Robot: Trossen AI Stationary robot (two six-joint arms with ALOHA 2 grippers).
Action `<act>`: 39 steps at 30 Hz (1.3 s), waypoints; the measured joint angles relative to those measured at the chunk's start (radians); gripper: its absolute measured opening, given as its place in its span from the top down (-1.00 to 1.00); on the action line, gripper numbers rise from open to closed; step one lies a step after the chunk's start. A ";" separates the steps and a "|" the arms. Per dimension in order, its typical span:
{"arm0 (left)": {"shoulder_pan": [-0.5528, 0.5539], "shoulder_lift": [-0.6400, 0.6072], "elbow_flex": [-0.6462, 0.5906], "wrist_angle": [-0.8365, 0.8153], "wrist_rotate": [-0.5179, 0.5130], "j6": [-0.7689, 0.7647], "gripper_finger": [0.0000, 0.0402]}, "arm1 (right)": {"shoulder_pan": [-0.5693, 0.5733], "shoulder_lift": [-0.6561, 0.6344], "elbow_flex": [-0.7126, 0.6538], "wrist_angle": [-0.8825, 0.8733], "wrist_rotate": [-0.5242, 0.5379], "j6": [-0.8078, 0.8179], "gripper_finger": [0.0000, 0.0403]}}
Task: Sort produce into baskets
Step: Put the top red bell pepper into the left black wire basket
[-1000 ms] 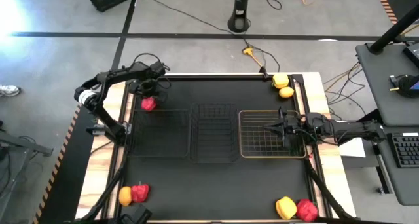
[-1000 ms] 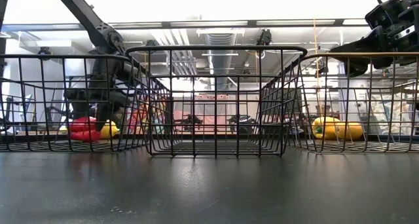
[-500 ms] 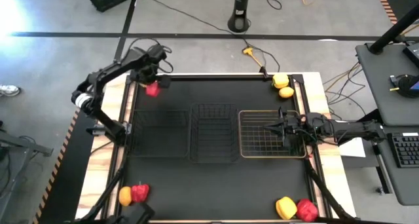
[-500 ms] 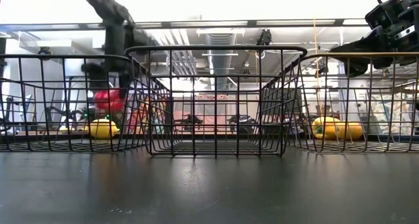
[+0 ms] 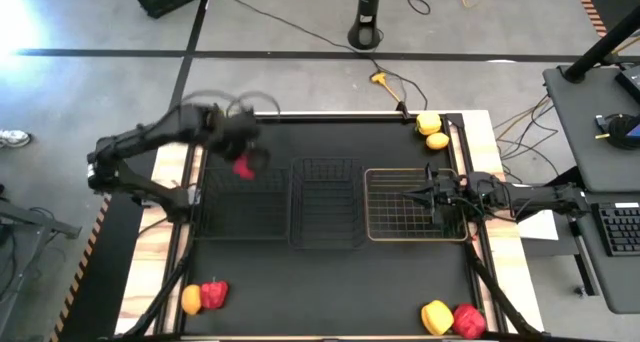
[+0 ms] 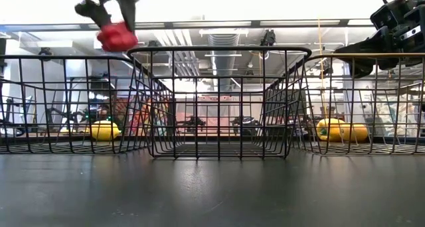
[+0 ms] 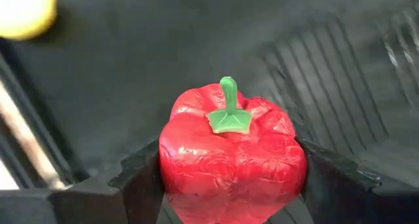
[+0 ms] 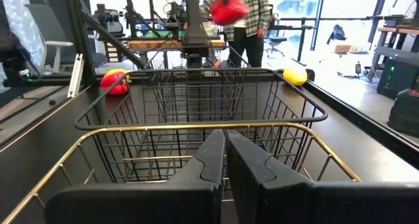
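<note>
A glossy red bell pepper (image 7: 232, 157), green stem up, hangs pinched in the left gripper's (image 5: 243, 154) jaws above the far edge of the empty left black wire basket (image 5: 243, 204). The right gripper (image 8: 226, 160), jaws pressed together, hovers over the empty pale wire basket (image 5: 414, 204) on the dark tabletop (image 5: 330, 282).

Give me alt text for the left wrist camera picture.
A red bell pepper with a green stem is clamped between the left gripper's two dark fingers, held above the black table. A yellow fruit lies in the corner.
</note>
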 joint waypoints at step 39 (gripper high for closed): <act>-0.388 0.026 -0.490 0.079 -0.009 -0.672 -0.38 | 0.000 0.000 0.000 0.000 0.000 0.000 0.95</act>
